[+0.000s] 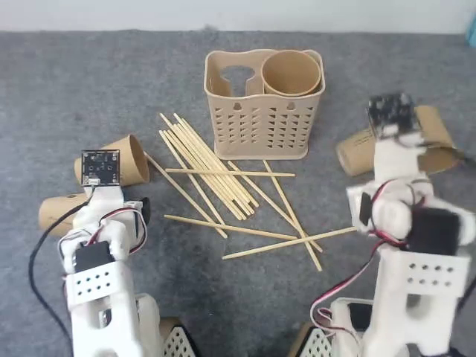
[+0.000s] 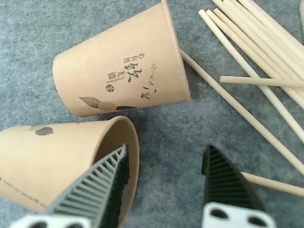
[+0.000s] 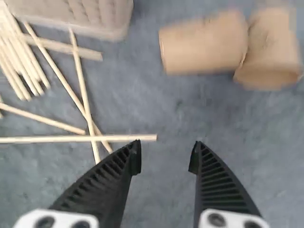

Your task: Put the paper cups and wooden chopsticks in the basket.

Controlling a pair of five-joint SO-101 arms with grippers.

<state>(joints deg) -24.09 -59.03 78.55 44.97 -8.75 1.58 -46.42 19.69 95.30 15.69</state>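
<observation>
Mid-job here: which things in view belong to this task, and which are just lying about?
Belongs to the job:
- basket
- upright cup already in it
- fallen cups by the left arm
- fallen cups by the right arm
- wooden chopsticks scattered before the basket

Just there:
- grey mat
- black cable beside the left arm

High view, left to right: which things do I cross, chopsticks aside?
Tan paper cup on its side → second lying cup → beige slotted plastic basket holding an upright cup → third lying cup → fourth lying cup.
</observation>
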